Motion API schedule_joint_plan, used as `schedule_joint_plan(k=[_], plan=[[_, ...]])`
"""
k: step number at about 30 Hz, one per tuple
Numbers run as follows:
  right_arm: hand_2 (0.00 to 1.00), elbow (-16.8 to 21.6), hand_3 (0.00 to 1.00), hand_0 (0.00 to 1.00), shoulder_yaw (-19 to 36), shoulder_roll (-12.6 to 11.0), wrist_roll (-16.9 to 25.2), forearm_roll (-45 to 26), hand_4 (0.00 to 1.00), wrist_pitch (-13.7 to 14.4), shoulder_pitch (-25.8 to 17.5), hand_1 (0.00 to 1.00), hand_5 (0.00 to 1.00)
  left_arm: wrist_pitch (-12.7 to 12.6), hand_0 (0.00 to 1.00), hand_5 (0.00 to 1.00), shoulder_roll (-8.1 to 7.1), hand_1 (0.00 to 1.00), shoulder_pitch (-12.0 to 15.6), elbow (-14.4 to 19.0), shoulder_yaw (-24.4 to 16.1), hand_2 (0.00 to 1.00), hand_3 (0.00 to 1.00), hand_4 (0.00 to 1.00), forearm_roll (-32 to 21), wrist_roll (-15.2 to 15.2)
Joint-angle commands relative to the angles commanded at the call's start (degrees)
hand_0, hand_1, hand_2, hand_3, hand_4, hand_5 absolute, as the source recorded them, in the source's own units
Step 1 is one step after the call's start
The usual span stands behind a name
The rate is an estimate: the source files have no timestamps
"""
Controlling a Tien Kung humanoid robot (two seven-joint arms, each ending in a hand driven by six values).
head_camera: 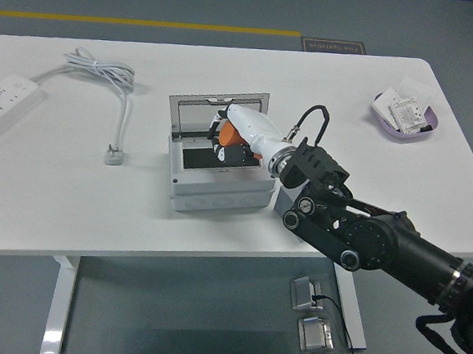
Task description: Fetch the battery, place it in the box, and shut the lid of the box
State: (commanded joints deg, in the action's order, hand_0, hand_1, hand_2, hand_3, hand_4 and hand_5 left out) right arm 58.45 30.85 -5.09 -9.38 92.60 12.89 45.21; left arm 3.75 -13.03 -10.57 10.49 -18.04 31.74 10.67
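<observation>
The right hand [233, 140] reaches in over the open grey box [220, 172] with its fingers wrapped around the orange battery [229, 133], which is carried above the dark interior of the box, towards its rear right portion and close to the raised lid [217, 114]. Whether the battery already touches the box floor cannot be determined, as the hand covers its underside. The lid stands upright behind the opening, hinged along the back edge, and the white back of the hand appears just in front of it. The left hand is not in view. Risks noted: if the fingers release while the battery is tilted or off-centre, it may roll or come to rest against the rim and then obstruct the lid from seating. The hand sits close enough to the lid that a withdrawal along a careless path could knock the lid down onto the fingers or wrist. The box looks light and unsecured on the white table [70, 213], so a downward or sideways push from the arm could shift it toward the small grey block [290, 210] beside it. The cable loop at the wrist could also snag the rim or lid during retreat.
</observation>
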Motion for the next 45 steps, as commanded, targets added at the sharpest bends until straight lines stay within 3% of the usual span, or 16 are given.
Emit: schedule_joint_plan(k=[5, 6, 11, 12, 17, 18, 35, 36, 39, 45], plan=[[0.235, -0.92, 0.284, 0.168, 0.79, -0.14, 2.74, -0.72, 0.002, -0.33, -0.3, 0.237, 0.002, 0.0, 0.718, 0.512, 0.1, 0.754, -0.02, -0.03, -0.35, 0.73, 0.695, 0.562, 0.4, 0.11], [0.328, -0.97, 0.432, 0.247, 0.78, -0.08, 3.12, -0.84, 0.128, -0.11, -0.33, 0.276, 0.069, 0.0, 0.718, 0.513, 0.09, 0.754, -0.03, -0.04, -0.42, 0.73, 0.694, 0.562, 0.47, 0.12], [0.328, -1.06, 0.432, 0.247, 0.5, 0.27, 4.61, -1.38, 0.128, 1.47, -0.42, 0.276, 0.069, 0.01, 0.718, 0.513, 0.16, 0.754, -0.22, -0.06, -0.51, 0.73, 0.694, 0.562, 0.59, 0.13], [0.638, -1.08, 0.791, 0.474, 0.48, 0.29, 4.82, -1.5, 0.41, 1.73, -0.44, 0.532, 0.192, 0.02, 0.718, 0.511, 0.19, 0.754, -0.25, -0.06, -0.51, 0.73, 0.694, 0.559, 0.59, 0.13], [0.638, -1.25, 0.791, 0.474, 0.55, 0.41, 5.69, -1.97, 0.41, 3.08, -0.58, 0.532, 0.192, 0.08, 0.718, 0.511, 0.35, 0.754, -0.32, -0.05, -0.86, 0.73, 0.694, 0.559, 1.08, 0.3], [0.686, -1.29, 0.855, 0.674, 0.62, 0.42, 5.82, -2.09, 0.558, 3.23, -0.63, 0.641, 0.209, 0.09, 0.718, 0.515, 0.37, 0.754, -0.32, -0.05, -0.94, 0.73, 0.692, 0.56, 1.18, 0.33], [0.683, -2.35, 0.849, 0.724, 0.43, 0.58, 7.53, -3.31, 0.638, 4.04, -1.71, 0.65, 0.21, 0.15, 0.718, 0.505, 0.46, 0.754, -0.55, -0.04, -1.21, 0.728, 0.69, 0.55, 1.75, 0.46], [0.672, -2.38, 0.838, 0.73, 0.44, 0.59, 7.62, -3.34, 0.707, 4.04, -1.75, 0.644, 0.251, 0.15, 0.718, 0.504, 0.48, 0.754, -0.55, -0.05, -1.23, 0.727, 0.687, 0.545, 1.79, 0.47], [0.672, -2.33, 0.838, 0.73, 0.4, 0.6, 7.98, -3.42, 0.707, 3.81, -1.84, 0.644, 0.251, 0.17, 0.718, 0.504, 0.55, 0.754, -0.57, -0.05, -1.25, 0.727, 0.687, 0.545, 1.9, 0.48], [0.662, 0.18, 0.824, 0.734, 0.33, -0.32, 7.63, -4.72, 0.737, 3.04, -2.0, 0.642, 0.286, 0.16, 0.718, 0.503, 0.68, 0.754, -0.45, -0.05, -1.04, 0.726, 0.686, 0.542, 1.65, 0.42]])
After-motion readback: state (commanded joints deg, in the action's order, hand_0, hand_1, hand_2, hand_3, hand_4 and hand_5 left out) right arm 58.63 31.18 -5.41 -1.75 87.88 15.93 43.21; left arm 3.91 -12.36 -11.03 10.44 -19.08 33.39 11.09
